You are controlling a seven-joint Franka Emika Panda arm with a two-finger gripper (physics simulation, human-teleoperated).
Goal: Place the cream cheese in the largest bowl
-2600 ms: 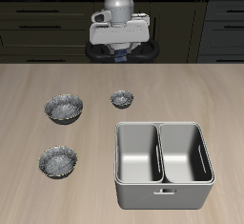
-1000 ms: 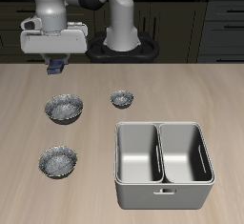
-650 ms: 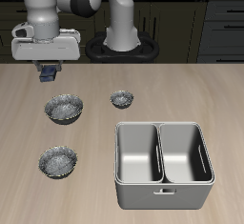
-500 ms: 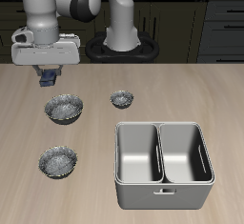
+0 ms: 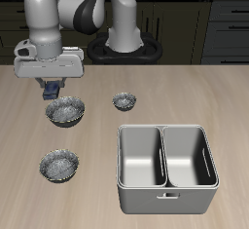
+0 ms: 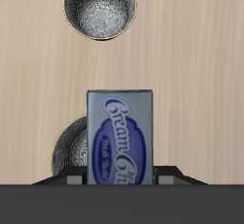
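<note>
Gripper (image 5: 53,88), clamped on the cream cheese (image 6: 121,135), has swung from behind the table across and down; you now hang just above the largest bowl (image 5: 65,110), so only lowering and letting go remains, by my read. Count: three speckled bowls, namely that one, a slightly smaller one (image 5: 59,165) nearer the front edge, a tiny one (image 5: 124,101); one two-compartment metal bin (image 5: 166,166); one box.

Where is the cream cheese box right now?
The cream cheese is up in the air, held in the robot's hand. In the exterior view it hangs just above the back rim of the largest bowl, not inside yet.
</note>
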